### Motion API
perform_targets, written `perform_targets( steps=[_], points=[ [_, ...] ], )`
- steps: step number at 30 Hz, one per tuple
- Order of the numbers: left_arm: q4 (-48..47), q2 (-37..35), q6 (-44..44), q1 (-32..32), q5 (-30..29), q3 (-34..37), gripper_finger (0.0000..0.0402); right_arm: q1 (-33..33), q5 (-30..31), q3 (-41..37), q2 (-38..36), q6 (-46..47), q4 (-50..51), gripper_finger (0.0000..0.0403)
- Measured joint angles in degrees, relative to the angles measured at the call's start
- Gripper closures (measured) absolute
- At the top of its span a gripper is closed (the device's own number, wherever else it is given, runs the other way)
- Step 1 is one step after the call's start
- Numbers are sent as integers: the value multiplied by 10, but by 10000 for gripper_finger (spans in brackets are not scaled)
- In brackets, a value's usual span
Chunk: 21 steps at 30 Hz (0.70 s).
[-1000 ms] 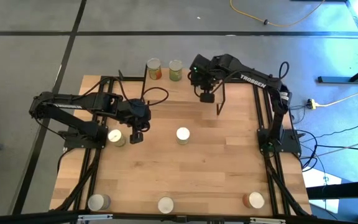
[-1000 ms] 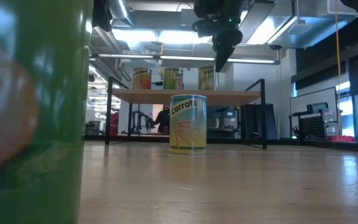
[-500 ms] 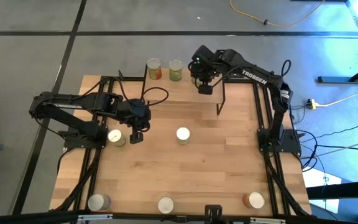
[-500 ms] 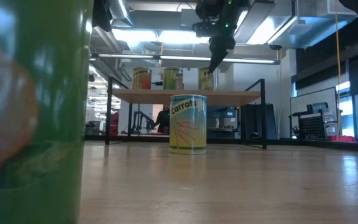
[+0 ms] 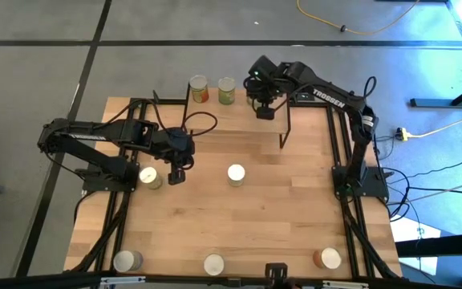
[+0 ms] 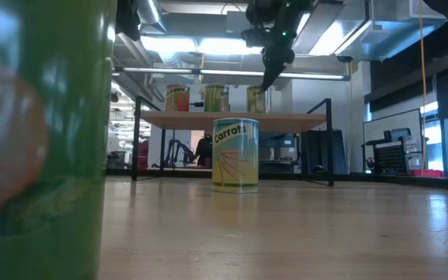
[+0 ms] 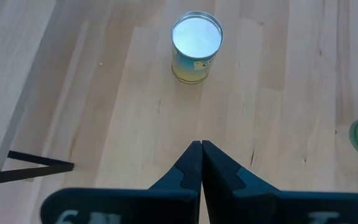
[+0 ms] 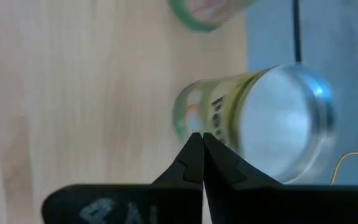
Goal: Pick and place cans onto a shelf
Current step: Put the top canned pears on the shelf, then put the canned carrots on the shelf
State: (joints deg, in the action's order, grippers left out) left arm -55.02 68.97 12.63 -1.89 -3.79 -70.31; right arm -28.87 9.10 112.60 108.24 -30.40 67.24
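The shelf (image 6: pixel 232 118) stands at the table's far edge with three cans on its top board: an orange-red one (image 5: pixel 199 88), a green one (image 5: pixel 226 90) and a yellow-green one (image 6: pixel 256 99). My right gripper (image 5: pixel 265 111) is shut above the shelf. Its tips (image 6: pixel 266 84) are level with the top of the yellow-green can (image 8: pixel 253 124) and right beside it. My left gripper (image 5: pixel 176 173) is shut and empty over the table, beside a green can (image 5: pixel 149 177). The carrots can (image 7: pixel 196 46) stands upright on the table ahead of it. My right gripper's shut fingertips (image 8: pixel 197 140) stand close against the side of the yellow-green can (image 8: pixel 207 115), slanting down from above. I cannot tell whether they touch it. The can stands upright on the shelf's top board.
Three more cans stand along the table's near edge: (image 5: pixel 127 261), (image 5: pixel 214 264) and an orange-red one (image 5: pixel 327 258). One green can (image 6: pixel 37 140) fills the left of the low view. The shelf's black legs (image 5: pixel 283 132) stand on the table's far part.
My right gripper has gone toward the table's far edge and a little toward its left, staying shut, and now stands over the shelf beside the yellow-green can.
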Motion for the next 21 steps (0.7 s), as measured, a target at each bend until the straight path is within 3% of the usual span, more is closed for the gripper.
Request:
perform_targets(
  steps=[7, 15, 21],
  points=[
    [-5, 0, 8, 0, 0, 0, 401, 38, -22, 0, -26, 9, 27, 402],
    [-20, 0, 3, -1, 28, 0, 401, 94, -133, 0, -86, 16, 105, 402],
    [-20, 0, -25, -20, 33, 0, 401, 156, -210, 0, -90, 15, 158, 402]
  ],
)
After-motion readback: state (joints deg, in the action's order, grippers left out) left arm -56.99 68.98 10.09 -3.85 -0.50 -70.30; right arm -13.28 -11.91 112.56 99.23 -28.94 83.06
